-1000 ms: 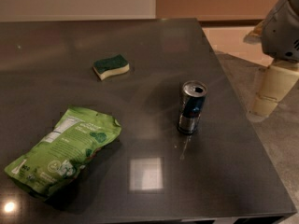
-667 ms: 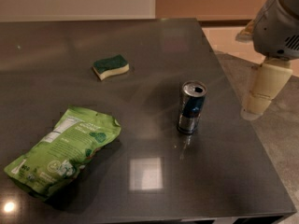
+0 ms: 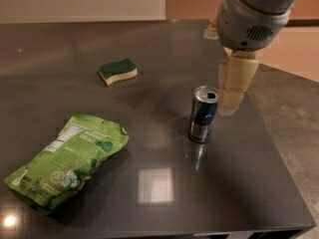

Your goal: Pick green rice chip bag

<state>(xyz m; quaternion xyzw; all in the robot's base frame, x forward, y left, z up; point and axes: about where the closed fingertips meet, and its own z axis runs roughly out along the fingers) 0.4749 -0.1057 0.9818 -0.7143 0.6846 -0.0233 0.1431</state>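
Here, the pincer (image 3: 233,91) hung in the upper right of the view. A rounded grey housing sat above it, and its cream-coloured lower part pointed down over the right-hand stretch of the dark, glossy desk (image 3: 75,44). From this angle I could not tell whether the pincer was open or closed, and nothing showed in its hold.

Just beside the pincer, to its left and a little nearer the camera, a slim can (image 3: 203,114) stood upright. It had a silver top and blue and silver sides with a touch of red. Its upper edge came very near the pincer's cream part, and whether the two touched could not be made out.

The green rice chip bag (image 3: 67,161) lay well apart from the pincer, far off to its left and toward the desk's near edge. It was flat on the surface and crinkled, and it lay slantwise. Its white label panel faced up along the upper-left side, with darker green printing across the rest.

A sponge (image 3: 117,70), dark green on top and yellow beneath, rested on the desk to the pincer's left, about level with it. It lay farther back than the bag and clear of both the bag and the can.

A pale square of reflected light sat on the desk below the pincer, between the bag and the can and toward the front edge.
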